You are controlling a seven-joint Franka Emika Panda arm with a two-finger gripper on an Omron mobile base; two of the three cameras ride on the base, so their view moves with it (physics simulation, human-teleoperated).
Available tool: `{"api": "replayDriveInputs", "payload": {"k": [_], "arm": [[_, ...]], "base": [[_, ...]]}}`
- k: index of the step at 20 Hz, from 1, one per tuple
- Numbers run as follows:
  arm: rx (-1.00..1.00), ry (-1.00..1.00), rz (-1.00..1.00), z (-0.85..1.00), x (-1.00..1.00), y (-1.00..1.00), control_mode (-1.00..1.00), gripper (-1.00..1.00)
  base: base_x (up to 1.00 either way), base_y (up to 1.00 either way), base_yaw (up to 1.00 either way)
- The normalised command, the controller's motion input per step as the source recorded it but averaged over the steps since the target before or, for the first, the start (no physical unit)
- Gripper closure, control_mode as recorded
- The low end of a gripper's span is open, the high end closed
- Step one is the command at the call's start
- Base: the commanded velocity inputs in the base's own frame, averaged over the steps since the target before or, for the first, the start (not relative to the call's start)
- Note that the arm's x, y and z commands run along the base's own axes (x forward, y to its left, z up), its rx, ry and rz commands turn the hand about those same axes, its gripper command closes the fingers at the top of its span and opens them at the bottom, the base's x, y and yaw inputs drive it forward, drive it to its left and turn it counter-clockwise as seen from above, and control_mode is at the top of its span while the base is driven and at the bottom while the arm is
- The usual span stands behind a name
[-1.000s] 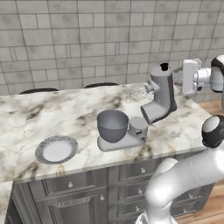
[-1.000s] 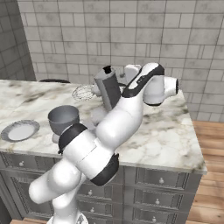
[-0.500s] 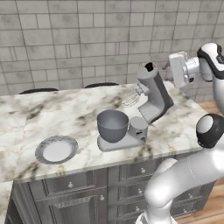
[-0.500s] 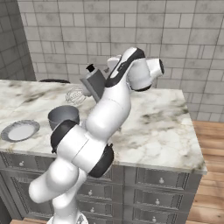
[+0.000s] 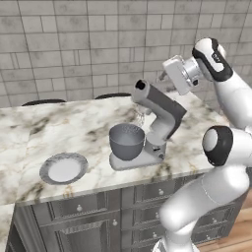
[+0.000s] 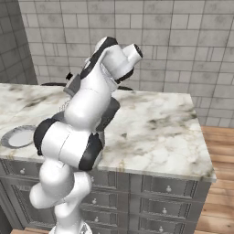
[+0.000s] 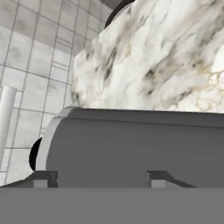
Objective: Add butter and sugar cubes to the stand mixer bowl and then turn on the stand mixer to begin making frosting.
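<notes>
While the grey stand mixer (image 5: 156, 123) sits on the marble bench (image 5: 74, 128) with its dark head tilted down over the deep grey metal bowl (image 5: 126, 141), the pincer (image 7: 100, 177) rests spread against that head, pressing it down

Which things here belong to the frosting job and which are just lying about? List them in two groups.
For the job:
stand mixer, head tilted up
stand mixer bowl, on the mixer's base
gripper, open, behind the mixer head

Lying about:
round grey plate, on the counter left of the mixer
</notes>
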Motion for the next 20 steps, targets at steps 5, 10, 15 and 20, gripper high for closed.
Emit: {"api": "replayDriveInputs", "payload": {"k": [5,10,15,20], "arm": [[-0.20,0.03,0.07,-0.54,-0.08,1.00,-1.00,-1.00],[-0.21,0.01,0.05,-0.59,-0.13,1.00,-1.00,-1.00],[-0.20,0.00,0.04,-0.46,-0.32,0.91,-1.00,-1.00],[-0.07,-0.12,0.00,0.04,-0.88,-0.02,-1.00,-1.00]], "base": [[0.00,0.00,0.00],[0.00,0.00,0.00],[0.00,0.00,0.00],[0.00,0.00,0.00]]}}
